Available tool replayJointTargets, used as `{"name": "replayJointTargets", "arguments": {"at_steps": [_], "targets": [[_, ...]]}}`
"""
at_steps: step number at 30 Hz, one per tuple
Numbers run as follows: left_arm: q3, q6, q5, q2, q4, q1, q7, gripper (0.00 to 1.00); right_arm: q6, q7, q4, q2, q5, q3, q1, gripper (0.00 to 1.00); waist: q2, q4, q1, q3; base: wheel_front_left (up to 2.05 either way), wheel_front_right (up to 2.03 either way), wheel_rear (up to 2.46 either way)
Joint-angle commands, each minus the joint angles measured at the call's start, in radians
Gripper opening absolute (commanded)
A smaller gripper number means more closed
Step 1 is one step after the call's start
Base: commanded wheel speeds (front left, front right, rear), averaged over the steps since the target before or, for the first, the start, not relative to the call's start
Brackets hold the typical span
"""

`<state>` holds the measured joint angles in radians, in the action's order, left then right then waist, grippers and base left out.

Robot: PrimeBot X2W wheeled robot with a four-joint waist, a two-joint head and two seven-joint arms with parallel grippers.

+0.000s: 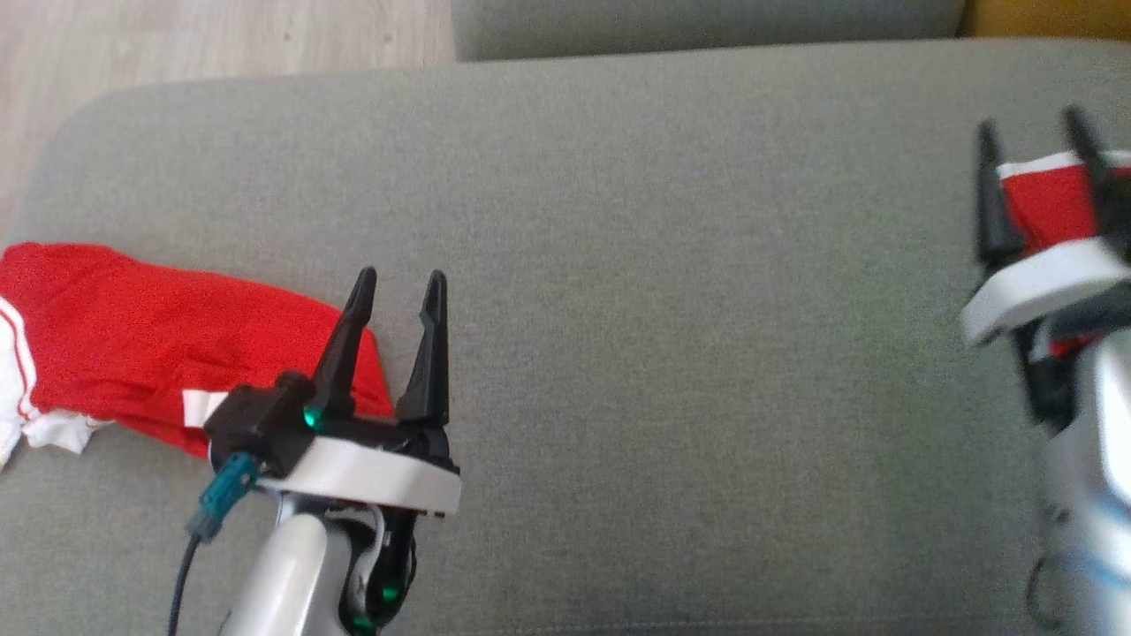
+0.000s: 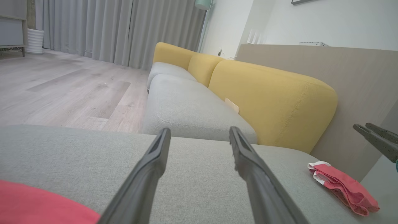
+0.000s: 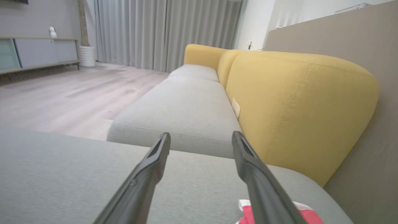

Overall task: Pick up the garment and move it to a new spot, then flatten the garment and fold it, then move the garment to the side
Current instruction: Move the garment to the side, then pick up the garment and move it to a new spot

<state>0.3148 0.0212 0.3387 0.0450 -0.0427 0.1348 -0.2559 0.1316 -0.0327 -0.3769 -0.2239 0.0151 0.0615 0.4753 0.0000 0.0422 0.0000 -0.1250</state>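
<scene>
Left edge: seat cushion [image 1: 663, 309] rounded at its far-left corner, wooden floor [image 1: 177, 44] beyond it.
Left side of cushion: loose red garment [image 1: 132, 336] with white trim, rumpled, reaching off past the left edge.
Left tool [image 1: 399, 278]: fingers spread wide, gripping nothing; left finger crossing the loose garment's right end in the head view, raised off the fabric in the wrist view.
Middle: bare grey cushion from front edge to far edge, broad open room between the two tools.
Right tool [image 1: 1029, 124]: fingers spread wide, gripping nothing; poised over the folded garment, contact unclear.
Folded garment [image 2: 342, 185]: red with a white edge, lying near the cushion's far-right corner.
Right edge: yellow backrest [image 2: 273, 99] just beyond that corner.
</scene>
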Motion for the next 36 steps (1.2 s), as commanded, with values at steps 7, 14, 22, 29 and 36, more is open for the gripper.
{"name": "replayJointTargets", "arguments": {"at_steps": [7, 14, 22, 29, 36], "targets": [[-0.046, 0.016, 0.006, 0.005, 0.04, -0.045, -0.006, 1.0, -0.001, -0.048, 0.126, 0.141, -0.089, -0.076, -0.158, 1.0, 0.0, 0.008, 0.0, 0.089, 0.0, 0.0, 0.0], [-0.057, 0.02, 0.004, 0.005, 0.051, -0.104, -0.006, 1.0, -0.001, -0.102, 0.146, 0.173, -0.166, -0.111, -0.303, 1.0, 0.0, 0.003, 0.0, 0.125, 0.0, 0.0, 0.0], [-0.066, 0.022, -0.004, 0.005, 0.06, -0.135, -0.006, 1.0, -0.001, -0.151, 0.139, 0.173, -0.222, -0.142, -0.362, 1.0, 0.0, 0.002, 0.0, 0.139, 0.0, 0.0, 0.0], [-0.066, 0.02, -0.006, 0.005, 0.069, -0.137, -0.006, 1.0, -0.001, -0.167, 0.138, 0.174, -0.221, -0.144, -0.371, 1.0, 0.0, 0.007, 0.0, 0.138, 0.0, 0.0, 0.0], [-0.067, 0.021, -0.008, 0.005, 0.071, -0.138, -0.006, 1.0, -0.001, -0.177, 0.141, 0.174, -0.222, -0.145, -0.377, 1.0, 0.0, 0.014, 0.0, 0.135, 0.0, 0.0, 0.0]]}}
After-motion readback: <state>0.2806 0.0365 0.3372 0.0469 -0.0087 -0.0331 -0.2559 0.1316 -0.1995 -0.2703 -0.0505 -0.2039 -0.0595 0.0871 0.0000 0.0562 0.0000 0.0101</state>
